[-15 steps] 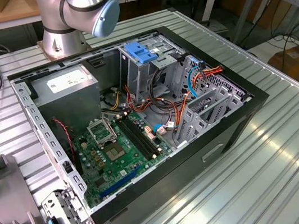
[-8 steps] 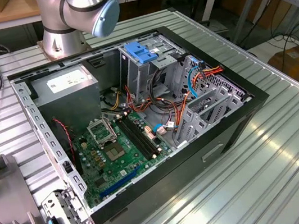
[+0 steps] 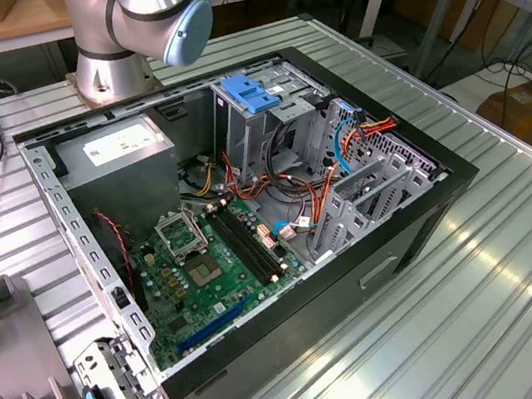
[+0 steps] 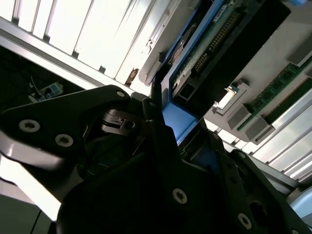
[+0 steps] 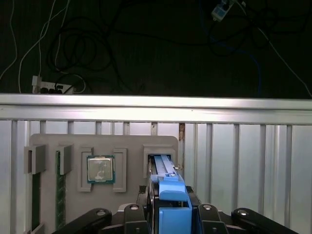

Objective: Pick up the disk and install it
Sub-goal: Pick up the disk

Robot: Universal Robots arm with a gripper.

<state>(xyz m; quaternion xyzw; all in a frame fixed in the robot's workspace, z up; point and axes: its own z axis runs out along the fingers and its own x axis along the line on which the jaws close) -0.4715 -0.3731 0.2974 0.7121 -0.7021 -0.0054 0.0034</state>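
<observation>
The disk [image 5: 164, 166] stands on edge in a slot of a grey fixture plate [image 5: 131, 146], its bright blue carrier rail and tab facing the camera. My gripper [image 5: 171, 207] sits over its near end, with a dark finger pressed against each side of the blue rail. In the second wrist view the disk [image 4: 229, 39] shows its black body and connector, and its blue rail runs between the fingers of the gripper [image 4: 180, 131]. In the exterior view the open computer case [image 3: 432, 224] lies on the ribbed metal table.
On the fixture plate a processor chip [image 5: 101, 169] and memory sticks [image 5: 60, 195] lie beside the disk slot. The table's edge rail [image 5: 156, 105] runs just beyond, with cables on the dark floor behind. Inside the case stand a metal drive cage with a light-blue latch [image 3: 252, 95] and bundled wires.
</observation>
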